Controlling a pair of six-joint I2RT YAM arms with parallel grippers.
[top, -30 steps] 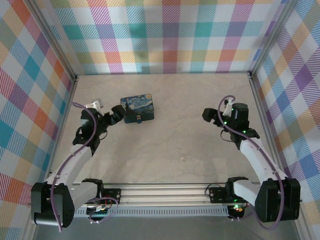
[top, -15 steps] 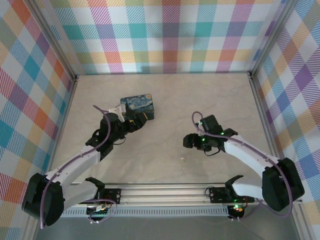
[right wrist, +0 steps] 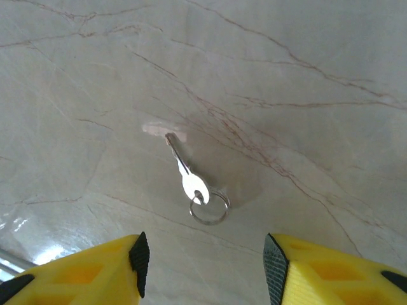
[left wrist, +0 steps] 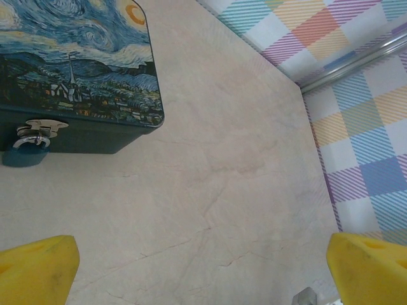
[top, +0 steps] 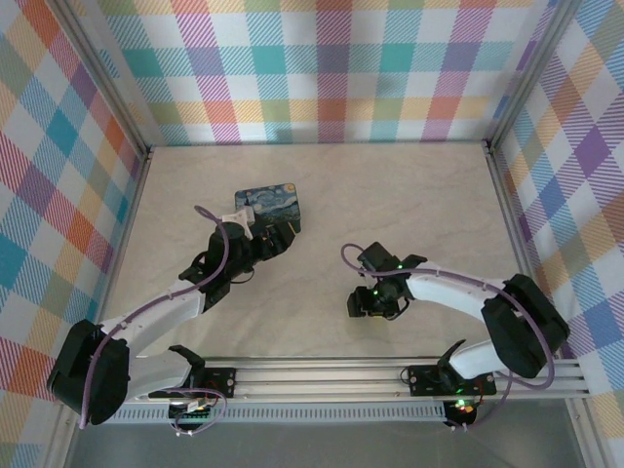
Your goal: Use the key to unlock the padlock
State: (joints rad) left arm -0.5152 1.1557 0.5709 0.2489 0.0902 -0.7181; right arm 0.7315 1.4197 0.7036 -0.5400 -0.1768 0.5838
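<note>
Top view, quick pass: the rectangular dark-blue box with a swirling starry-night lid (top: 268,207) sits at 10 o'clock of the pale marbled table (top: 409,195). The left gripper (top: 276,237) is just at 6 o'clock of the box, close to its front wall. The right gripper (top: 365,303) is at 5 o'clock of table centre, well apart from the box.

Left wrist view: we see the box (left wrist: 70,57) at 10 o'clock. The tiny dark-blue padlock with a silvery shackle (left wrist: 24,155) hangs from a small silvery hasp (left wrist: 41,126) on the box's front wall, at 9 o'clock by the frame edge (partly cut off). The left gripper (left wrist: 200,264) has its yellow fingers (left wrist: 35,270) spread wide with nothing between them. The padlock is at 12 o'clock of the finger in the 7 o'clock corner, apart from it.

Right wrist view: the small flat silvery metal key (right wrist: 186,171) lies on the table (right wrist: 305,95), blade toward 11 o'clock, bow toward 5 o'clock with a thin wire ring (right wrist: 210,208) through it. The right gripper (right wrist: 203,260) stands partly apart, its black-padded yellow fingers (right wrist: 95,270) holding nothing. The ring is just at 12 o'clock of the gap, clear of both fingers. We cannot tell whether the tips touch the table.
</note>
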